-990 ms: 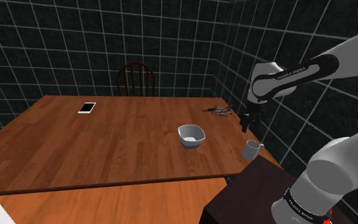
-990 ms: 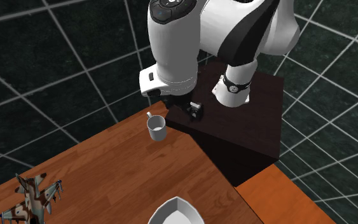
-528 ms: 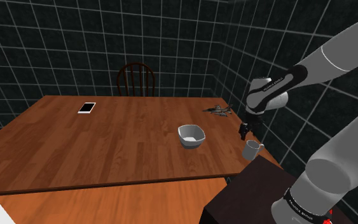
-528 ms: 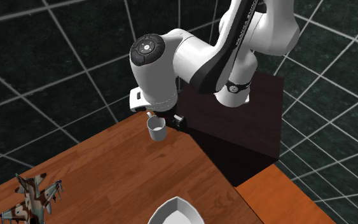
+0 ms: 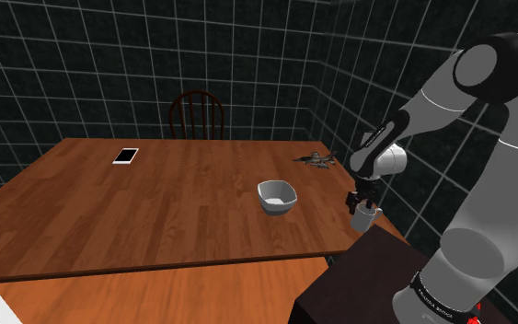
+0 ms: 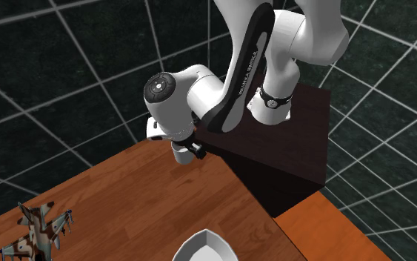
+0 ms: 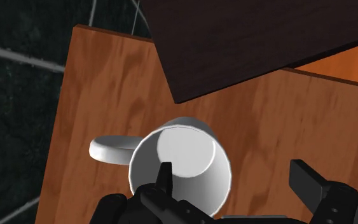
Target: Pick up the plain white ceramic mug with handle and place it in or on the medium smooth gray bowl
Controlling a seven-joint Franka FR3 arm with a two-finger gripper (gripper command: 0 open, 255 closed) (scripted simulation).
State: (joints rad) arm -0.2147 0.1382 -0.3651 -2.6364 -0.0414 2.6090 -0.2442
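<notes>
My gripper (image 7: 231,173) is spread over the white mug (image 7: 185,151), which stands at the bench (image 5: 155,207) corner beside the stand (image 5: 358,287), well apart from the gray bowl (image 5: 277,195). One finger seems to hang inside the rim, though I cannot be sure; closing off-centre could tip the mug or nudge it off the edge

mug (image 7: 184,153) 1 | bowl (image 5: 278,195) 1 | toy jet (image 5: 317,159) 1 | phone (image 5: 126,156) (probably) 1 | chair (image 5: 197,115) 1 | table (image 5: 155,207) 1
</notes>
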